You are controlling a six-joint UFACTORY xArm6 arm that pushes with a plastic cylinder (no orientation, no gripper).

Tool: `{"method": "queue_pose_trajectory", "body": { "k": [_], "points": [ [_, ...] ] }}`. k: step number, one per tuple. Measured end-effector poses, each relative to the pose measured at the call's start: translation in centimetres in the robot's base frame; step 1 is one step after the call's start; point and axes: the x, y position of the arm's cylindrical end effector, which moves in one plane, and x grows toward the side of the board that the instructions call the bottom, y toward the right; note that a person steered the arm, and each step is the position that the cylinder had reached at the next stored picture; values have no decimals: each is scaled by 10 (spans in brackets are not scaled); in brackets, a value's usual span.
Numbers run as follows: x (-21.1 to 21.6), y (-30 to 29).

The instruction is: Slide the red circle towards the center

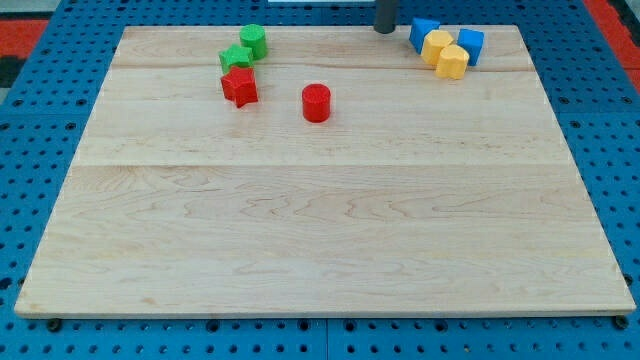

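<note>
A pale wooden board (330, 230) made of joined planks fills most of the view, its grain running left to right under even, soft light. It lies on a blue pegboard surface (40, 150) with rows of round holes, showing on the left, right and near sides. At the far left and far right corners, patches of red patterned material (22, 28) show.

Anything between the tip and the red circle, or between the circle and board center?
Nothing visible blocks either path. My tip sits at the view's top edge, up and right of the red circle, with bare wood between them. The red star lies to the circle's left, off both lines. Toward the center, the board shows only bare wood.
</note>
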Motion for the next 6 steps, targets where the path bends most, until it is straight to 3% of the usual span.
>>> {"method": "queue_pose_trajectory", "body": {
  "k": [1,2,3,4,5,6],
  "points": [
    [26,-46],
    [103,-83],
    [175,-22],
    [191,106],
    [119,218],
    [37,256]
  ]
}}
